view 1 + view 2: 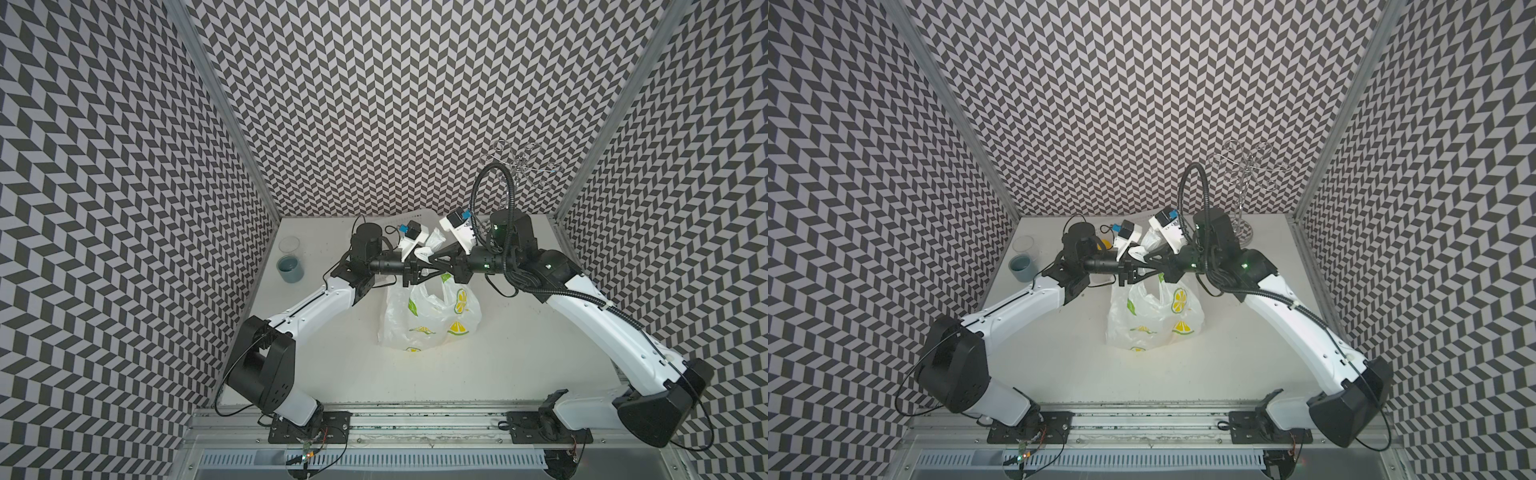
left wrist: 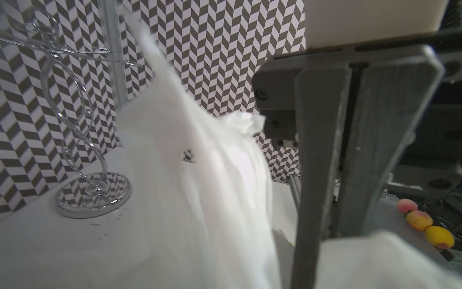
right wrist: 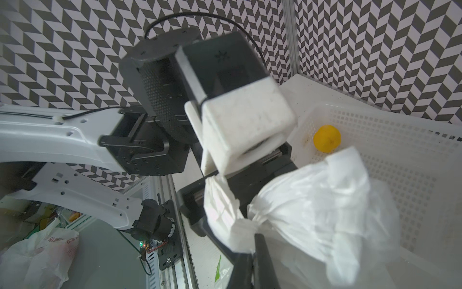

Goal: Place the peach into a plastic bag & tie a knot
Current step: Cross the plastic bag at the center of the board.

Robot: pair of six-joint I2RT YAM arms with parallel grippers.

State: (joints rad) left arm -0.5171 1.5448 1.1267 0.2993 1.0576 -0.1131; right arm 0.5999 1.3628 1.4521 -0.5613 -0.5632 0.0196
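Mid-frame: thin white lemon-print plastic bag (image 1: 428, 320). R gripper (image 3: 257, 240) just above it, fingers pressed together, prob. pinching bunched bag plastic. L gripper (image 1: 411, 272) alongside: spread partway.

White table (image 1: 519, 365) carries plastic bag (image 1: 428, 320), basket (image 3: 400, 130), cup (image 1: 291, 266), chrome stand (image 1: 1241, 235).

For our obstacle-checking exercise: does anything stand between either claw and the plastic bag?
Nothing visible does. The right claw is shut on the bunched top of the plastic bag, and the left claw meets a twisted strip of the same bag.
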